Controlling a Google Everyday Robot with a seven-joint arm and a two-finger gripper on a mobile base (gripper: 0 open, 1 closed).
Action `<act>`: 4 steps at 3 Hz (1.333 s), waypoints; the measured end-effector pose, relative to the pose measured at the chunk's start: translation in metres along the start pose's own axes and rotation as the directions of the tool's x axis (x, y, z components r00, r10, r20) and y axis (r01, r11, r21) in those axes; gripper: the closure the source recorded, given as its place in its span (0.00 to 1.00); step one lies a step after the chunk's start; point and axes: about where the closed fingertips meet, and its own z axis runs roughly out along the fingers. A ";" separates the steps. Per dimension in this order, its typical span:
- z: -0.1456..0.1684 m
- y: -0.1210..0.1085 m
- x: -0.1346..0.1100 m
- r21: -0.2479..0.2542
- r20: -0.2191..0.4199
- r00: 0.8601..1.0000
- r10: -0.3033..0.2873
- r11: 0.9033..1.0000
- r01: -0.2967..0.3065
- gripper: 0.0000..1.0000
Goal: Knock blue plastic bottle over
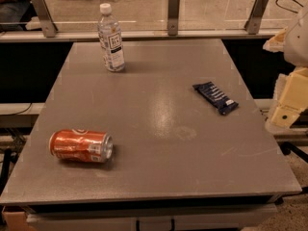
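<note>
Grey counter [159, 177] viewed from its near edge. Upright at the far left, close to the back edge: blue plastic bottle [111, 37], clear and ribbed, white cap on top. On its side at the near left, well apart from the bottle: orange soda can [81, 146]. Flat toward the right: dark-blue snack wrapper [215, 97]. Off the counter's right edge, partly cut off: cream-coloured gripper [288, 102], open.

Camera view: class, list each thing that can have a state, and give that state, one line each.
Bottle: upright, capped, far left of the table.
Can: lying on its side, near left.
Wrapper: lying flat, right side.
Gripper: beyond the right edge, apart from all three.
</note>
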 end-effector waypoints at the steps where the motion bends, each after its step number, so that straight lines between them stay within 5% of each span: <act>1: 0.000 0.000 0.000 0.000 0.000 1.000 0.000 1.000 0.000 0.00; 2: 0.014 -0.018 -0.022 0.006 0.082 0.997 -0.012 1.000 0.012 0.00; 3: 0.037 -0.051 -0.060 0.022 0.205 0.978 -0.022 1.000 0.018 0.00; 4: 0.050 -0.085 -0.105 0.042 0.331 0.943 -0.021 0.999 0.008 0.00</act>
